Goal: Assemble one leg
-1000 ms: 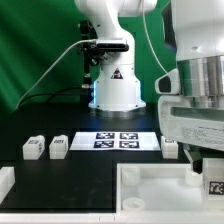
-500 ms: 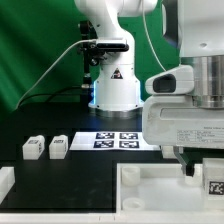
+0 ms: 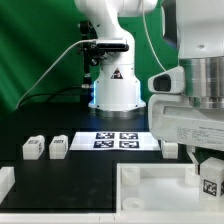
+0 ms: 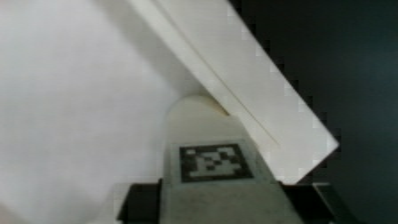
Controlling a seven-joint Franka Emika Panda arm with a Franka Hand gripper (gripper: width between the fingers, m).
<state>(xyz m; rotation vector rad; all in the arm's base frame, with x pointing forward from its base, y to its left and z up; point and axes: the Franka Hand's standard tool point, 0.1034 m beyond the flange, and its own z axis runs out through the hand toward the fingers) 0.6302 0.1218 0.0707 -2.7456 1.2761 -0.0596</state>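
My gripper is at the exterior view's right, shut on a leg, a small white block with a black-and-white tag. It holds the leg over the right end of the large white panel. In the wrist view the held leg sits between the dark fingers of the gripper, above the panel's white face near its raised edge. Two loose legs stand on the black table at the left, and a third stands beside the arm.
The marker board lies flat in the middle of the table in front of the robot base. A white bracket sits at the front left corner. Green backdrop behind.
The arm's wrist housing swung to the exterior view's left, then back right. The held leg has shifted slightly up and left over the panel's end. The loose legs have not moved.
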